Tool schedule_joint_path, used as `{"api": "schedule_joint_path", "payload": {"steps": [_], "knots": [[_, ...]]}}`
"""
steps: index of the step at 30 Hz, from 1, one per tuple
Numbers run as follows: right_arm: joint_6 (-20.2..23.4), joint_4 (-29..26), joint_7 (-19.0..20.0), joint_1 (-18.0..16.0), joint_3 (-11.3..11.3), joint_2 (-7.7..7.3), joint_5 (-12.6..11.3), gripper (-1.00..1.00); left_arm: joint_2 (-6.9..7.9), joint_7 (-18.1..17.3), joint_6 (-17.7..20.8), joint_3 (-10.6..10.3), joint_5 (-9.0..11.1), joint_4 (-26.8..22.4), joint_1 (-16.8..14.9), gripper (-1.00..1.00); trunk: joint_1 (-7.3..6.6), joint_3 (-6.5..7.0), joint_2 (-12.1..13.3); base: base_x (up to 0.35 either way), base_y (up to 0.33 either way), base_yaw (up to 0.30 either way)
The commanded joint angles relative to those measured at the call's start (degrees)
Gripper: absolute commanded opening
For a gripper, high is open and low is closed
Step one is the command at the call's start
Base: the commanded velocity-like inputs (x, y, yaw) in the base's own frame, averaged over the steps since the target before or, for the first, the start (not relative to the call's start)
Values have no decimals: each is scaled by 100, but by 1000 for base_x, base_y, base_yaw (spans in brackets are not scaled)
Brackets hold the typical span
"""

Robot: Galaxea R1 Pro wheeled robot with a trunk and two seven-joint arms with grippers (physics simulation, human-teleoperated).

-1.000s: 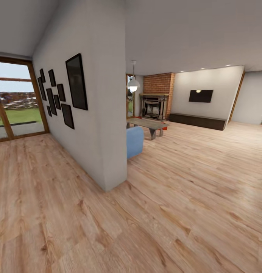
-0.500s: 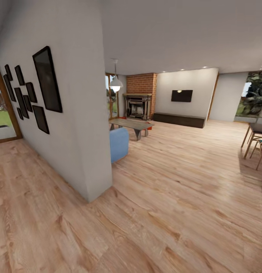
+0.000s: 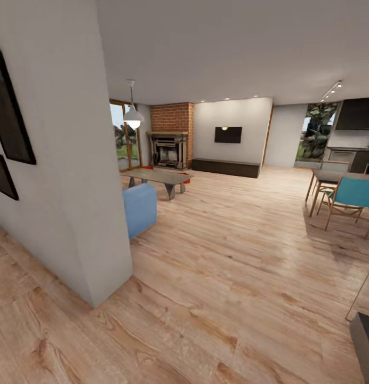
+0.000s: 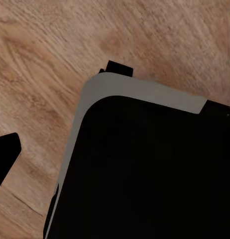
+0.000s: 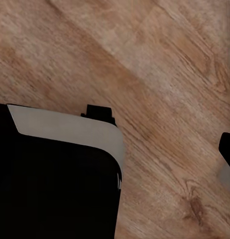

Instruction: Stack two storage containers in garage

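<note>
I am looking across the living room's light wood plank floor (image 3: 232,256) from the head view. Two small red-orange patches, one (image 3: 185,181) by the far end of the coffee table (image 3: 158,175) and another (image 3: 147,167) behind it, may be the storage containers; the table hides most of them. In the left wrist view one dark fingertip (image 4: 4,155) shows at the picture's edge beside my black, grey-rimmed base (image 4: 145,169). The right wrist view has a dark fingertip (image 5: 227,147) and the same base (image 5: 55,179) over plank floor. Neither wrist view reveals how the jaws stand.
A white partition wall (image 3: 72,160) with black frames stands close on the left, a blue sofa (image 3: 139,209) behind its corner. Beyond are a brick fireplace (image 3: 169,144) and a wall TV (image 3: 228,134). A dining table with a teal chair (image 3: 354,193) is at right, a dark object (image 3: 366,336) low right.
The whole head view has swung right: the framed wall and window slid off left, the fireplace shifted left, and the dining set and kitchen came into view at right.
</note>
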Motion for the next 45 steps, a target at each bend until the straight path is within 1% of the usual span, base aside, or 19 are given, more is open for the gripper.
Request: {"api": "schedule_joint_path", "payload": {"steps": [1,4,26,35,45], "knots": [[-30,19,-1,-7,44,4,-30,100,0,7,43,4,60,-21,4,100,3,-5,-3,332,0,-300],[-30,17,62,-6,44,-4,-30,100,0,7,43,4,62,-14,4,100,3,-3,-3,332,0,-300],[-30,11,70,-7,45,-3,-28,100,0,7,43,3,67,-12,4,100,3,-2,-3,333,0,-297],[-50,11,62,-7,49,-14,-21,100,0,7,43,3,64,-5,4,100,3,-2,-3,334,0,-54],[-56,11,7,-4,52,11,-14,100,0,7,43,3,65,10,4,100,3,-2,-3,334,0,-2]]}}
